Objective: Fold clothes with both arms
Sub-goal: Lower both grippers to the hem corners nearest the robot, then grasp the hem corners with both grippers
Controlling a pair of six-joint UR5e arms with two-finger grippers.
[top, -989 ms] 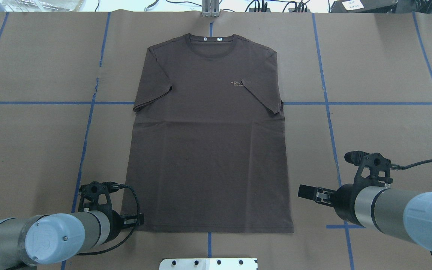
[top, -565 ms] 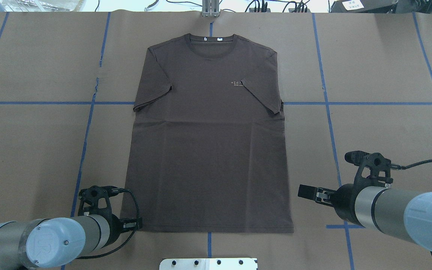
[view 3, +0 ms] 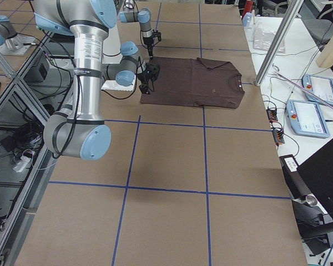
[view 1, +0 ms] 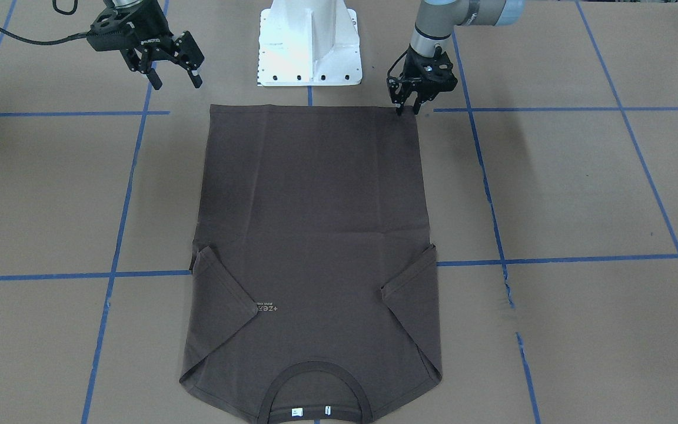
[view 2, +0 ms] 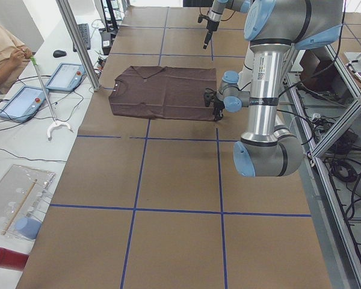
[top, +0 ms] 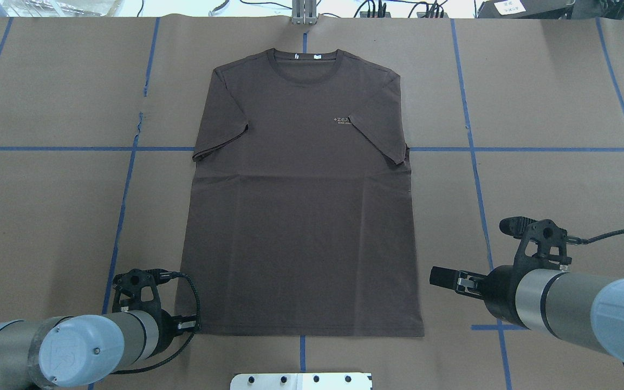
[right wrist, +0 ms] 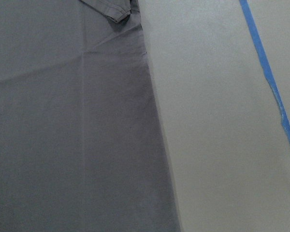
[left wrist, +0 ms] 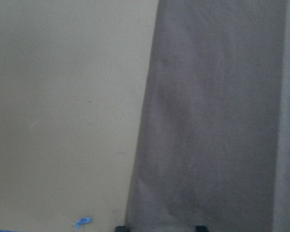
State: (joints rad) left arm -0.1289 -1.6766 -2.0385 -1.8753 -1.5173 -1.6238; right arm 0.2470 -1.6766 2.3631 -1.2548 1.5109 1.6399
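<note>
The dark brown T-shirt (top: 301, 216) lies flat on the brown paper, both sleeves folded inward and its collar (top: 302, 64) at the far side. My left gripper (top: 192, 325) stands low at the near left hem corner (view 1: 407, 111), fingers slightly apart. In the left wrist view the shirt's side edge (left wrist: 145, 145) runs up between the two fingertips. My right gripper (top: 444, 276) hovers open above bare paper, just right of the shirt's near right side (view 1: 174, 73). It holds nothing. The right wrist view looks down on that side of the shirt (right wrist: 72, 121).
The white pedestal base (view 1: 309, 47) stands just behind the hem. Blue tape lines (top: 474, 162) cross the paper. Beyond the collar end, a metal pole (view 2: 78, 42), tablets (view 2: 24, 99) and a seated person (view 2: 3, 51) show in the side view.
My left gripper has stayed at the near left hem corner. The right arm has barely moved, and the shirt lies as before.
</note>
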